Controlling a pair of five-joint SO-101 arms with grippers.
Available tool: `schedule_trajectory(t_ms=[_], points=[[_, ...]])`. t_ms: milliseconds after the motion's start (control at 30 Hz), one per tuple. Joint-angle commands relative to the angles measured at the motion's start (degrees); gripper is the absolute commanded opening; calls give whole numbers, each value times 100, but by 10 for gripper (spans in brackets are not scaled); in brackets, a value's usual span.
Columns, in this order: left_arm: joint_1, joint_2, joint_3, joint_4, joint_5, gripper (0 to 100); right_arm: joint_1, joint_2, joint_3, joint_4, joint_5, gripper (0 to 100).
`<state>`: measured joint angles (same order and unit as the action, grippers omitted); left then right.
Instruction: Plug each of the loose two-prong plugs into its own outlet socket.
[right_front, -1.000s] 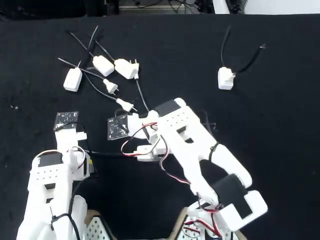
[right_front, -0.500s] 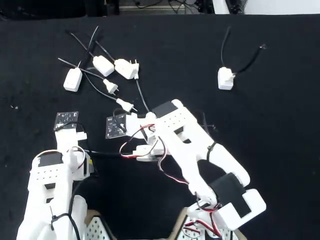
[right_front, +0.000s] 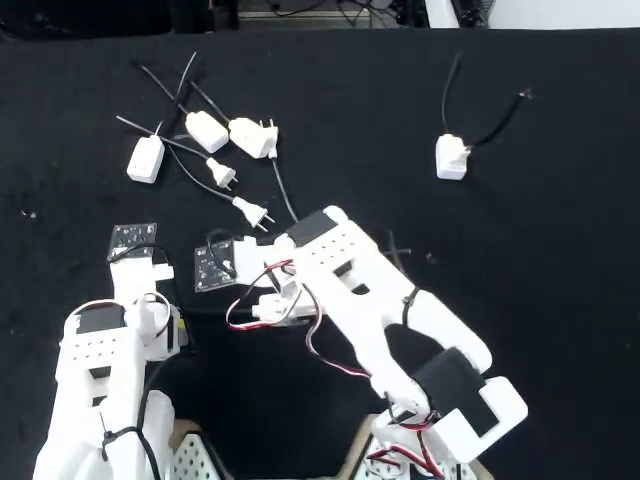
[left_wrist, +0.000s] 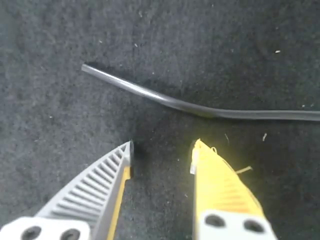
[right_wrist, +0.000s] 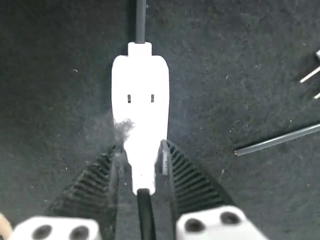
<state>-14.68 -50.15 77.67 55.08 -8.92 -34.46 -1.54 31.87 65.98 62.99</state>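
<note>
Right arm shifted left across black felt tabletop (right_front: 560, 250) since earlier frames; left arm unmoved. Right gripper (right_wrist: 140, 150) clenched on white oblong plastic connector (right_wrist: 140, 95), cabled at both ends. Left gripper (left_wrist: 161, 150) released, fingers apart above thin black cable (left_wrist: 200, 107). Loose white two-prong plugs (right_front: 222, 173) lie beyond arms, near white adapter blocks (right_front: 207, 131); lone white block (right_front: 452, 156) well apart toward high view's right side

Nothing legible appears anywhere. The small black square plate with pale dots (right_front: 133, 238) and its twin (right_front: 215, 265) carry marks too fine to make out. The white plastic connector body (right_wrist: 140, 110) bears two small dark slots, not letters.
</note>
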Motion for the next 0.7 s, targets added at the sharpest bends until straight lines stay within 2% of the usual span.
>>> schedule_trajectory(t_ms=[0,200,333,667], points=[[4,-88,-13,-70,-26,202,-229,136,31,-97,-413,30],[4,-88,-13,-70,-26,202,-237,84,-127,35,-721,263],[4,-88,-13,-70,-26,202,-264,84,-576,431,-747,249],[4,-88,-13,-70,-26,202,-273,84,-1640,1073,-1363,246]])
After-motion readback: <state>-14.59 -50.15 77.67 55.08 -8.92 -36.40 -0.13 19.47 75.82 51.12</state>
